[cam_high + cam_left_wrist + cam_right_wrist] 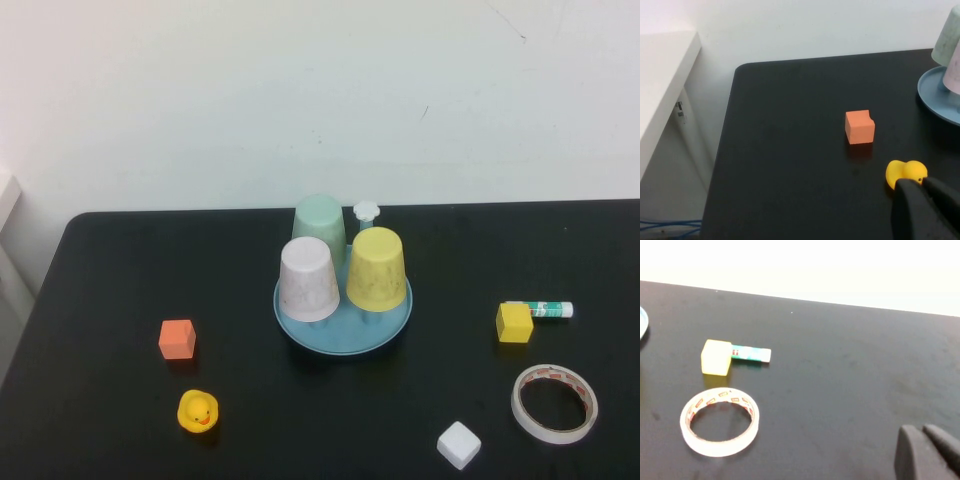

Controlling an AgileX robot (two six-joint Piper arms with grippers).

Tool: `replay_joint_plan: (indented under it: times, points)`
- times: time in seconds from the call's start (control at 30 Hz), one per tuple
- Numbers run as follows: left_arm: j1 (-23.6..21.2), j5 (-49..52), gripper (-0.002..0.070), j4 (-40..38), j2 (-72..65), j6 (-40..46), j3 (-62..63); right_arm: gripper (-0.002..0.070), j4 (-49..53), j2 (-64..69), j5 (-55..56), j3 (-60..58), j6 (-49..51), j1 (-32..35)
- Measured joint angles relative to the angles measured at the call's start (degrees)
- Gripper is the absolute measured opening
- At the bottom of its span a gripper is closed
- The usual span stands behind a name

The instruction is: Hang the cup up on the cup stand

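- The yellow cup [376, 268] sits upside down on the cup stand [300, 328], a round light-blue tray near the middle of the black counter [120, 260], toward its far edge. It rides above the tray floor, so a peg most likely carries it from inside; the hanging looks done.
- A white speckled cup [308, 279] is inverted just beside it on the stand's left, and a pale green cup [320, 222] behind them. One peg with a white flower cap [367, 211] stands free at the back.
- Mouth down is the natural pose here: each cup drains and stays put on its peg.
- The left tool [927, 200] shows only in its wrist view, clenched and empty, hovering low near the counter's front-left part, just short of the rubber duck [197, 411]; the orange cube [177, 338] lies a little beyond.
- The right tool [930, 450] is likewise clenched on nothing, low toward the front-right corner, well apart from the tape roll [554, 402], the yellow cube [514, 322] and the glue stick [546, 310] touching it.
- Neither arm appears in the high view, which suggests both are parked clear of the stand.
- A white cube [458, 444] rests near the front edge.
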State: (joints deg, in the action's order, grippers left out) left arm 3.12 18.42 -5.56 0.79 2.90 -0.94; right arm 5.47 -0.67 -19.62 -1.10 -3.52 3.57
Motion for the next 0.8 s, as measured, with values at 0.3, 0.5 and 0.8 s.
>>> replay_joint_plan:
  times: [0.3, 0.5, 0.8]
  points:
    - [0.0, 0.0, 0.0, 0.0, 0.0, 0.0, 0.0, -0.0001, 2.0, 0.0, -0.5, 0.1, 4.3, -4.0]
    - [0.0, 0.0, 0.0, 0.0, 0.0, 0.0, 0.0, -0.0001, 2.1, 0.0, -0.5, 0.1, 4.4, -5.7]
    - [0.0, 0.0, 0.0, 0.0, 0.0, 0.0, 0.0, -0.0001, 1.8, 0.0, -0.5, 0.1, 7.2, -3.8]
